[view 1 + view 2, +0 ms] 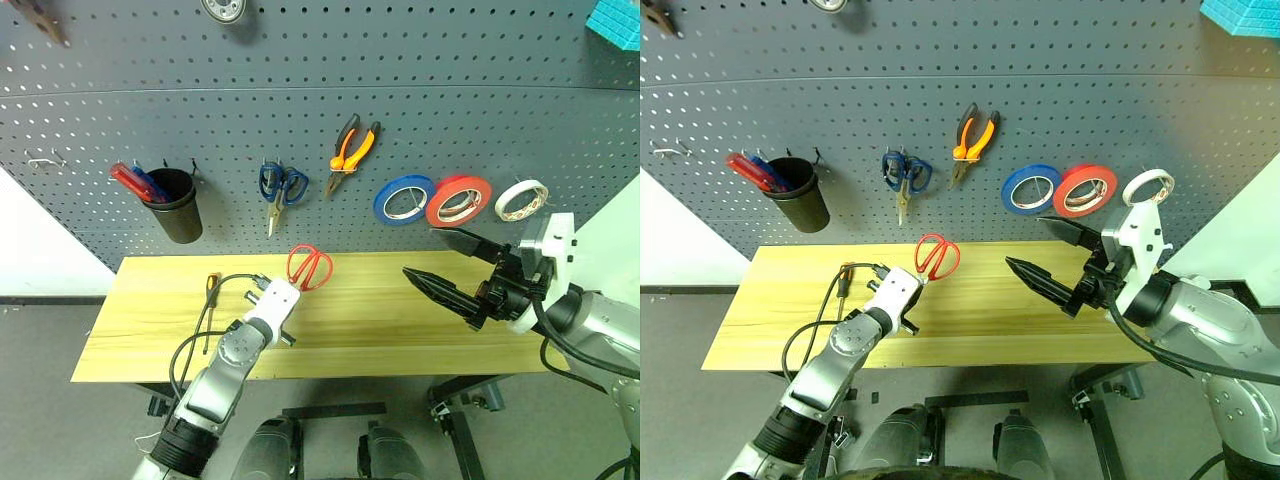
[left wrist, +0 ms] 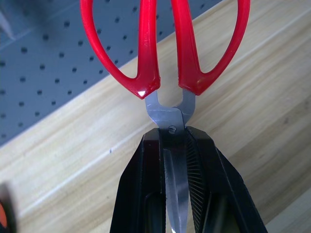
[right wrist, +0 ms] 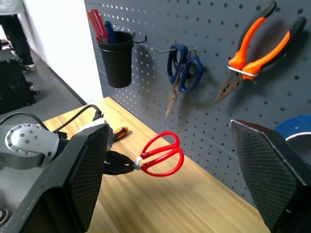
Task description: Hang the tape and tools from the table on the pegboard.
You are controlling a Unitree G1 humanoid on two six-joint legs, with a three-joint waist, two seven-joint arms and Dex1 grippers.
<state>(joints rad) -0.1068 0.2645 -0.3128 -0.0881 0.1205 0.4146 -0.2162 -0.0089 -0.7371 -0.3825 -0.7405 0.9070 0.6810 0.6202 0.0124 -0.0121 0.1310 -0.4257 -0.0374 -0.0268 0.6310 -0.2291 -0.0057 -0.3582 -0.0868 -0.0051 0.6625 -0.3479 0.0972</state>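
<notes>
red-handled scissors (image 1: pixel 310 267): left end effector (image 1: pixel 288 288) pinching blades, handles lying at 1 o'clock; right end effector (image 1: pixel 452 268) spread. black cup (image 1: pixel 175 204) holding red and blue tools.

Head eyes look down at pegboard (image 1: pixel 400 120); wrist cameras sit close.

Both arms are built of rounded silver-grey metal segments, with a white housing at each wrist. A black cable loops loosely alongside the left arm, and another runs along the right forearm. The left gripper (image 1: pixel 291 285) and the right gripper (image 1: pixel 438 263) each carry two black, tapered fingers (image 3: pixel 265 167) (their inner faces finely cross-hatched), with a small screw head on a round silver joint cover.
</notes>
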